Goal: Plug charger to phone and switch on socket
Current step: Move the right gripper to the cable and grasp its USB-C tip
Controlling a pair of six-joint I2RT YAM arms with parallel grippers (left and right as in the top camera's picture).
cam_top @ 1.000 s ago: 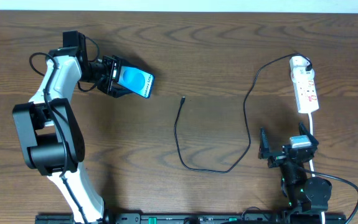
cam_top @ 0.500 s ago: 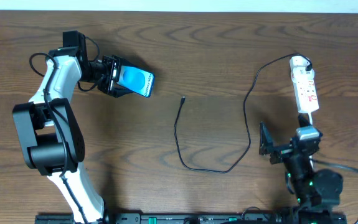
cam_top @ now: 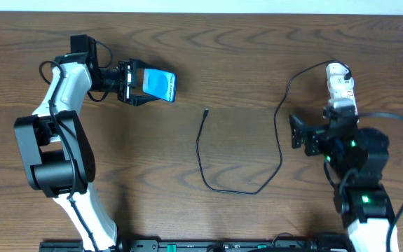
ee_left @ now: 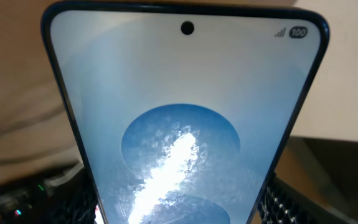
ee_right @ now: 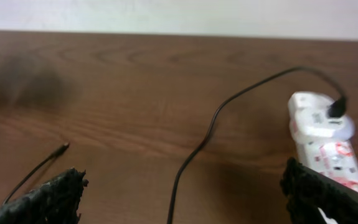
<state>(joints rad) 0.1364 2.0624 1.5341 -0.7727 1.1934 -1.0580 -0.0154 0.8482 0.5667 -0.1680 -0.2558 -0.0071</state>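
The left arm reaches from the lower left of the overhead frame up to the upper left, its white links bent at the elbow and its wrist pointing right. The left end effector (cam_top: 144, 84) pinches the phone (cam_top: 160, 85) across its width; in the left wrist view the blue screen fills the frame, with a ribbed finger pad at each lower corner. The right arm rises from the lower right, and its wrist stands over the lower part of the power strip (cam_top: 340, 87). The right end effector (ee_right: 185, 198) is spread wide and holds nothing, with one finger in each lower corner of its own view.

There are two arms, one phone, one charger cable (cam_top: 197, 147) and one power strip on the brown desk (cam_top: 243, 42). The cable runs from a black plug at the top of the strip, loops down through the middle of the frame and ends in a free tip (cam_top: 206, 110) at centre, well apart from the phone
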